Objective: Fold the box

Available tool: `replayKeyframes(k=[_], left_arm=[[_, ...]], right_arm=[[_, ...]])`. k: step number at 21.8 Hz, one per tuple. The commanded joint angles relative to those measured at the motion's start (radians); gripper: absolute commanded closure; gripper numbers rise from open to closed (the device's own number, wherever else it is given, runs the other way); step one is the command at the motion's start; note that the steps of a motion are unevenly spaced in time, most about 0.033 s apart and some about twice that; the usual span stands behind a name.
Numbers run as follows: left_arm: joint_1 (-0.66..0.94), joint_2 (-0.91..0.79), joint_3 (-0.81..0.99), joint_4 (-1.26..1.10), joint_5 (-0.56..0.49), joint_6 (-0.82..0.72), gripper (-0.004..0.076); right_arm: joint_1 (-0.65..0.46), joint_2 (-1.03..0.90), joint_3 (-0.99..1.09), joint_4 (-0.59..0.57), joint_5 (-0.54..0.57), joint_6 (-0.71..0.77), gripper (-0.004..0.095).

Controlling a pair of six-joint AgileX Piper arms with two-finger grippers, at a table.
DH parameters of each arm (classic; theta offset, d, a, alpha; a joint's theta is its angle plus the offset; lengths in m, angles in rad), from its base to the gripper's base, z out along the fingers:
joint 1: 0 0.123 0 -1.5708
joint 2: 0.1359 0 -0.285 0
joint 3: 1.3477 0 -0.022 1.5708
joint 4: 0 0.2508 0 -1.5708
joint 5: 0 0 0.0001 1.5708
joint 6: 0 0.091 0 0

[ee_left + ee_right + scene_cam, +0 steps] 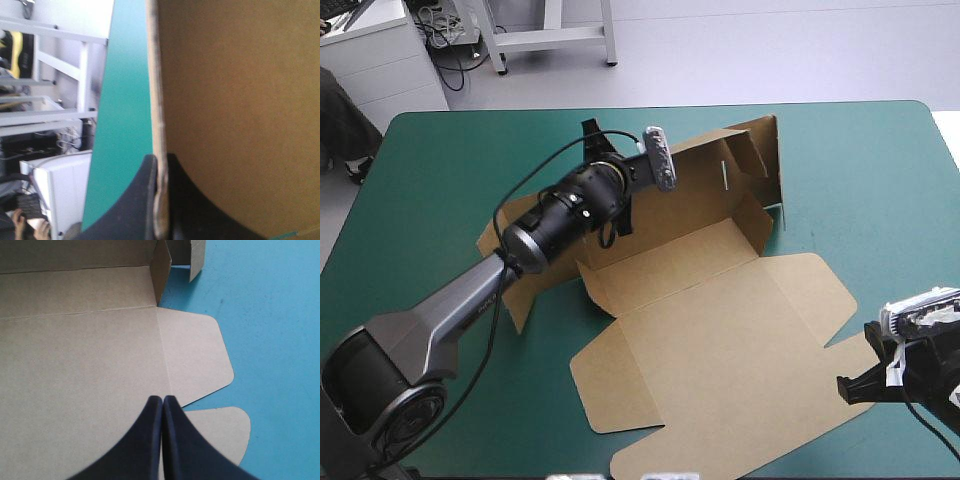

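Black fingers of the left gripper (pixel 161 167) are clamping the far wall of the box (pixel 720 330), which is lying mid-table (pixel 880 180), lid flat. Right gripper (pixel 162 401) is hovering, fingers pressed together, over the lid's corner. Raising that wall probably wants a steady swing about its crease, never a tug.

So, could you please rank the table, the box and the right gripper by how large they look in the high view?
1. the table, filling most of the view
2. the box, spread over its middle
3. the right gripper, by far the smallest
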Motion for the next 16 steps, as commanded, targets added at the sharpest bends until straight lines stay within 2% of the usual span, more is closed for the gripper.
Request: replayKeyframes(k=[1,5,16], left_arm=[[-0.089,-0.047,0.052,0.247,-0.116,-0.151,0.0756],[-0.165,-0.052,0.155,0.489,-0.127,-0.27,0.0756],[-0.184,-0.35,0.537,0.675,-0.412,-0.37,0.0756]], right_arm=[[-0.006,0.004,-0.036,-0.007,-0.066,0.009,0.0931],[-0.006,0.004,-0.036,-0.018,-0.064,0.017,0.0931],[-0.006,0.004,-0.036,-0.024,-0.084,0.017,0.0931]])
